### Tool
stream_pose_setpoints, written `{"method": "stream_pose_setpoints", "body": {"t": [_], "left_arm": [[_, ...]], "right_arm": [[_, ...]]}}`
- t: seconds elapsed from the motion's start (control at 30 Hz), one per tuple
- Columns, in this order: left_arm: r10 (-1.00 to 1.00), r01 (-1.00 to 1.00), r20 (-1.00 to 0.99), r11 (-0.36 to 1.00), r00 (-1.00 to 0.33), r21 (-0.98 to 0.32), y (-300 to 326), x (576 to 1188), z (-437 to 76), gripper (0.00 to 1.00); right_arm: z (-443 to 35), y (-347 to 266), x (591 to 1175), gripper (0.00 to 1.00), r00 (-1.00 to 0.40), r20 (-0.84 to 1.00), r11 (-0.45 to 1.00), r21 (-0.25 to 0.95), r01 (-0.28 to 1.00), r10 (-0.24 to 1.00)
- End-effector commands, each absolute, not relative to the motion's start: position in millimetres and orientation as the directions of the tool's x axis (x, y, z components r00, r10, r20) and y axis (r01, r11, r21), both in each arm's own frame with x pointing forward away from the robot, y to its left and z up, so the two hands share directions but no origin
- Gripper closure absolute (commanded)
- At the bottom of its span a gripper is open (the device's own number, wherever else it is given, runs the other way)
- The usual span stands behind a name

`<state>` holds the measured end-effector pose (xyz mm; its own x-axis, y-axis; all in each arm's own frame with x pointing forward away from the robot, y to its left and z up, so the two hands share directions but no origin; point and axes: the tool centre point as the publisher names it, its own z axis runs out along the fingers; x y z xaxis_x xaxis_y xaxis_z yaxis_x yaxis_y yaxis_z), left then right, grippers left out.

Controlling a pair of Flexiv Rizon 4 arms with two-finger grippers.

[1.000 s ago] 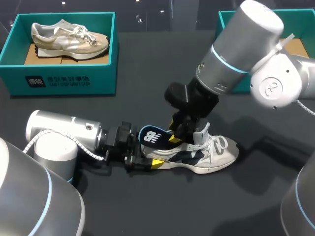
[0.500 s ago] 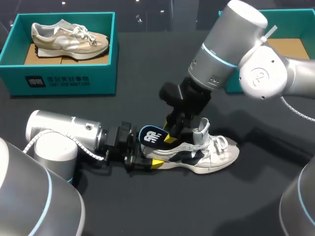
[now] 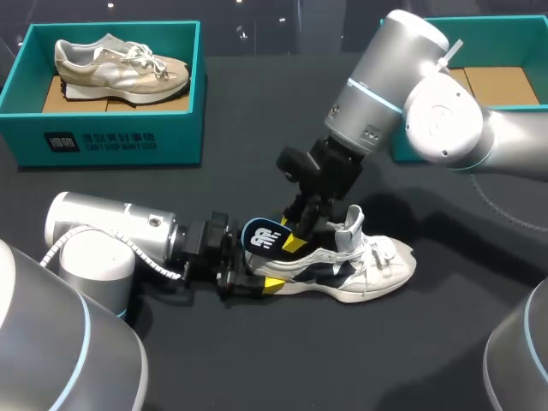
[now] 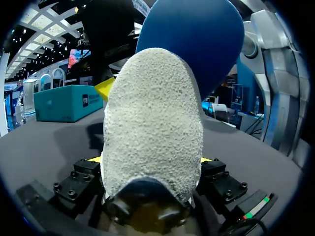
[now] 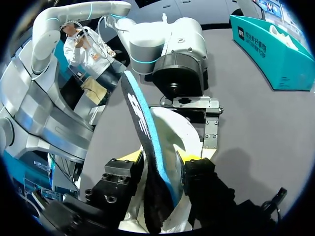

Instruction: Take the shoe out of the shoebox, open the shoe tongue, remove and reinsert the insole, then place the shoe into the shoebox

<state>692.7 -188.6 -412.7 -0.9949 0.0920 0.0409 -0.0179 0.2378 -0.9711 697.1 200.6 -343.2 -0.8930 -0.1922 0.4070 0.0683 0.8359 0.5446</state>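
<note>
A white and navy shoe [image 3: 355, 265] stands upright on the black table. My left gripper [image 3: 244, 278] comes in low from the left and is shut on the shoe's heel [image 4: 152, 128], which fills the space between its fingers. The blue insole [image 3: 264, 237] sticks up out of the heel opening. My right gripper [image 3: 295, 238] reaches down from above and is shut on the insole [image 5: 142, 125], whose thin edge runs between its yellow fingertips [image 5: 189, 157]. The shoe's tongue [image 3: 351, 224] stands raised.
A teal shoebox [image 3: 103, 137] at the back left holds a beige shoe [image 3: 120, 67]. A second teal box [image 3: 514, 21] at the back right is partly hidden by my right arm [image 3: 402, 77]. Bare black table lies in front of the shoe.
My right arm has swung a little to the left and back, and its gripper has narrowed on the insole. The shoe and my left arm have stayed in place.
</note>
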Motion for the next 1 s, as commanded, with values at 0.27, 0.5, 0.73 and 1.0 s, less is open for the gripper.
{"method": "stream_pose_setpoints", "body": {"t": [0.27,0.5,0.73,1.0], "left_arm": [[0.092,-0.017,0.040,0.238,-0.995,-0.971,-189.4,692.6,-414.3,1.00],[0.092,-0.017,0.040,0.238,-0.995,-0.971,-189.4,692.6,-414.3,1.00],[0.092,-0.017,0.040,0.238,-0.995,-0.971,-189.4,692.6,-414.3,1.00],[0.092,-0.017,0.040,0.238,-0.995,-0.971,-189.4,692.6,-414.3,1.00]], "right_arm": [[-349.0,200.5,696.4,0.67,-0.860,0.462,0.823,0.560,0.093,-0.217],[-347.3,199.9,691.2,0.69,-0.848,0.475,0.803,0.586,0.106,-0.235],[-341.5,205.9,685.0,0.71,-0.845,0.471,0.795,0.598,0.096,-0.252],[-337.7,211.9,683.4,1.00,-0.844,0.466,0.785,0.613,0.093,-0.264]]}}
